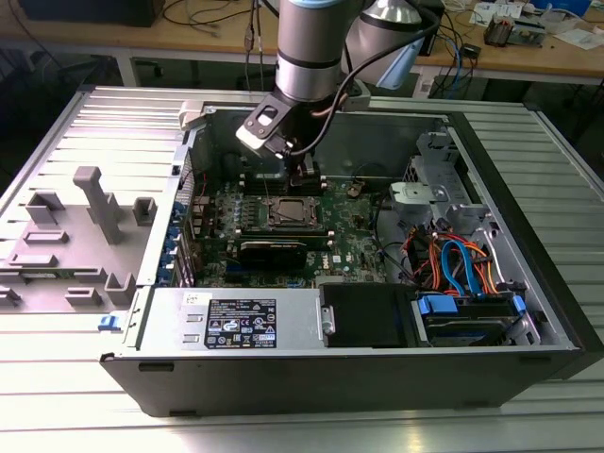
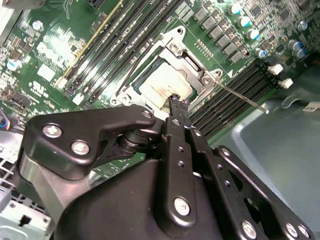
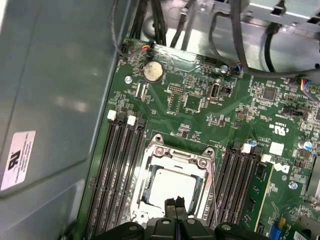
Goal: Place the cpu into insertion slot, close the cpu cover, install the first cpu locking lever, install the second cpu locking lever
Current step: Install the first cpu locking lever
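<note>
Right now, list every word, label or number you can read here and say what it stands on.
Nothing reads clearly.
White label on the silver box: print too small.
White sticker on the case wall: blurred.
White markings on the circuit board: too small.
Faint print on the cpu: unreadable.

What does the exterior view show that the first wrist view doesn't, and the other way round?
Exterior view: the whole open computer case, the arm reaching in, blue and orange cables, grey plastic pieces beside the case. First wrist view: a white sticker on the case wall and white clips on the memory slots. Both: the cpu framed by the cpu cover, with the gripper close over it.
</note>
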### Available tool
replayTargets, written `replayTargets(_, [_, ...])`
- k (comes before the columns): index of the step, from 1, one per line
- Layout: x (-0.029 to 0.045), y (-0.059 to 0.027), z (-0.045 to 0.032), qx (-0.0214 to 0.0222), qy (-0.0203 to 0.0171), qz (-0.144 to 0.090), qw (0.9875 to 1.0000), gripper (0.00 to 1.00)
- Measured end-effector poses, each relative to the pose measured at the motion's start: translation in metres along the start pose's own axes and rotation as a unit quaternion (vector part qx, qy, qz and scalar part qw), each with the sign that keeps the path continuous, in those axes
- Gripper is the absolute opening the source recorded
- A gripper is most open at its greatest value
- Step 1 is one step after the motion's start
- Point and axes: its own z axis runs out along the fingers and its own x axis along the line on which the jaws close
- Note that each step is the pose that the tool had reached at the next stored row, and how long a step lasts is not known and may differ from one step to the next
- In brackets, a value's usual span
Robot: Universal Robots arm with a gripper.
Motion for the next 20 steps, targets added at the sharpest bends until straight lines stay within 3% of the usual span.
replayTargets(3, [0.0007, -0.002, -0.0008, 0.0, -0.0002, -0.009, 1.0, 0.11])
replayTargets(10, [0.0021, -0.0063, -0.0193, -0.0002, -0.0004, -0.021, 0.9998, 0.11])
replayTargets(12, [0.0022, -0.0067, -0.0211, -0.0004, 0.0003, -0.025, 0.9997, 0.11])
replayTargets(14, [0.0022, -0.0067, -0.0211, -0.0035, 0.0099, -0.03, 0.9995, 0.11])
replayTargets(15, [0.0022, -0.0067, -0.0212, -0.0078, 0.0233, -0.034, 0.9991, 0.11])
replayTargets(16, [0.0023, -0.0071, -0.0211, -0.0104, 0.031, -0.037, 0.9988, 0.11])
replayTargets(18, [0.0023, -0.0075, -0.021, -0.0102, 0.0308, -0.049, 0.9983, 0.11])
replayTargets(20, [0.0022, -0.0075, -0.0203, -0.0091, 0.0302, -0.071, 0.997, 0.11])
